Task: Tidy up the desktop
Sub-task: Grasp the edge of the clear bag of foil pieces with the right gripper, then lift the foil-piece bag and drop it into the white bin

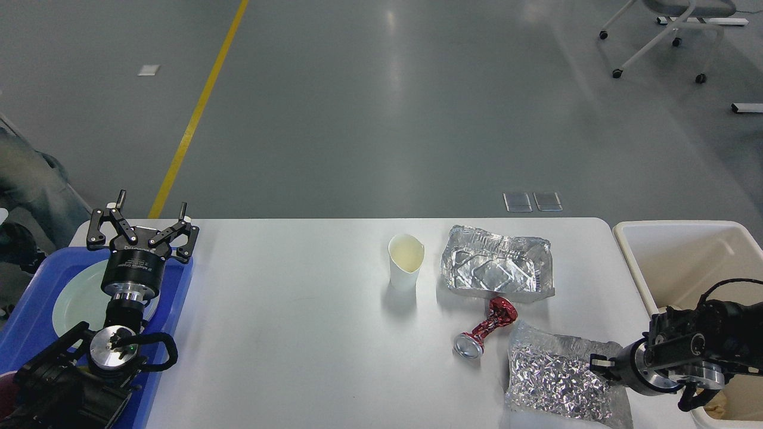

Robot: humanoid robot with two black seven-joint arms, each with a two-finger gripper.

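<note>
The white desktop [298, 333] holds a white paper cup [405, 262], a crumpled foil tray [495, 268], a crushed red can [486, 330] and a crinkled silver foil bag [554, 375] at the front right. My right gripper [596, 362] is at the bag's right edge, shut on it, close to the table's right edge. My left gripper [152, 208] is open and empty, pointing level forward over the blue tray [30, 316] at the left.
A pale green plate [74, 301] lies in the blue tray. A cream bin [632, 238] stands just past the table's right edge, under my right arm. An office chair [656, 36] is far back on the floor.
</note>
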